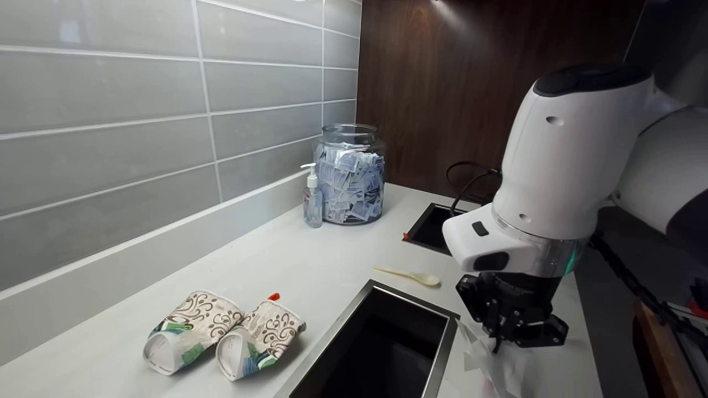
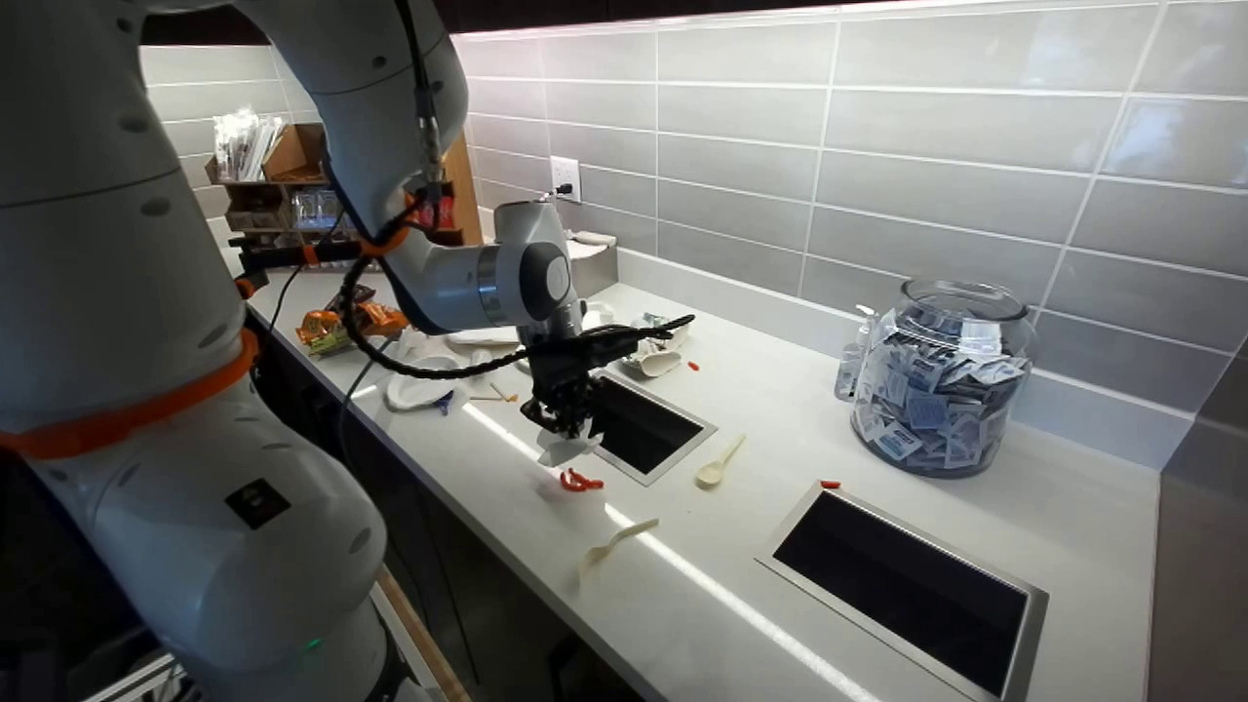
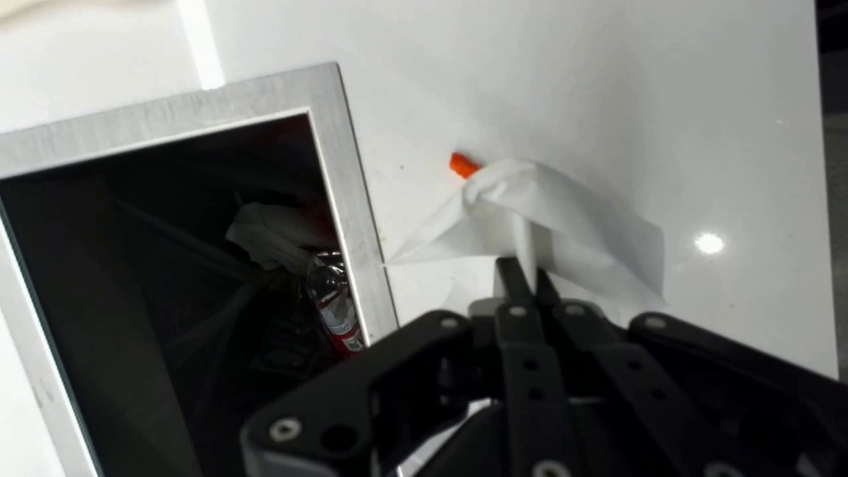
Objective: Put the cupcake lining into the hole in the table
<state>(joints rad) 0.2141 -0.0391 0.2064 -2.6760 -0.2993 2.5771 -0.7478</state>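
My gripper [image 3: 528, 281] is shut on a thin, crumpled white paper [image 3: 583, 225] that spreads out beyond its fingertips. The gripper also shows in both exterior views [image 1: 496, 345] [image 2: 564, 417], with the paper [image 2: 567, 448] under it. The paper is beside the near table hole, whose metal rim [image 3: 351, 199] it almost touches on one side. This rim also shows in an exterior view [image 1: 416, 301]. A small red-orange piece [image 3: 464, 164] lies on the counter, partly hidden by the paper. An exterior view shows a red-orange cluster [image 2: 582, 481]; I cannot tell whether it is paper.
Two crushed patterned cups [image 1: 196, 326] [image 1: 263, 340] lie beside the hole. A pale spoon [image 1: 412, 275] and another spoon [image 2: 614, 546] lie on the counter. A second hole [image 2: 1033, 634], a glass jar [image 2: 941, 390] and a pump bottle [image 1: 313, 202] are farther along.
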